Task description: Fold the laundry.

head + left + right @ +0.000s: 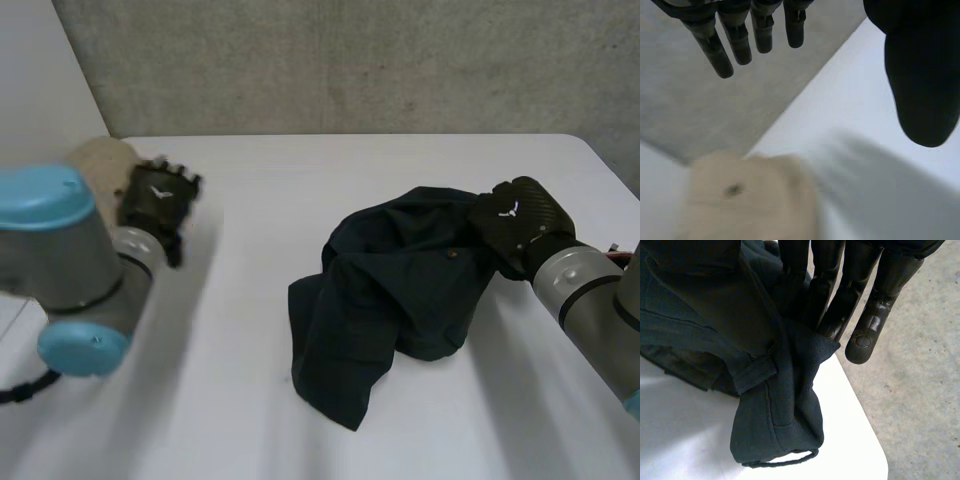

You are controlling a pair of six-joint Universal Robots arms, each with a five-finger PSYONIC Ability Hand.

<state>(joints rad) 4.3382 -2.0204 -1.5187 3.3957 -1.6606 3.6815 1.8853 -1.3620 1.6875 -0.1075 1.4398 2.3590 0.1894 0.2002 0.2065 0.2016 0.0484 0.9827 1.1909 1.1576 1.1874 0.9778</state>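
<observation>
A crumpled dark green garment (pixel 390 290) lies right of the middle of the white table (pixel 270 200). My right hand (pixel 515 225) is at the garment's far right edge. In the right wrist view, straight fingers (pixel 840 290) pinch a fold of the garment (pixel 780 405) against the thumb. A belt loop and a hem hang below the grip. My left hand (pixel 157 200) hovers at the far left with its fingers (pixel 740 35) straight and spread and nothing in them. A beige cloth (pixel 100 160) lies beyond and below it, seen blurred (pixel 745 200) under the palm.
The table's right corner (pixel 860 450) is close under my right hand, with grey wall (pixel 920 390) beyond. A grey wall (pixel 350 60) runs behind the table's far edge. Bare tabletop lies between the two cloths.
</observation>
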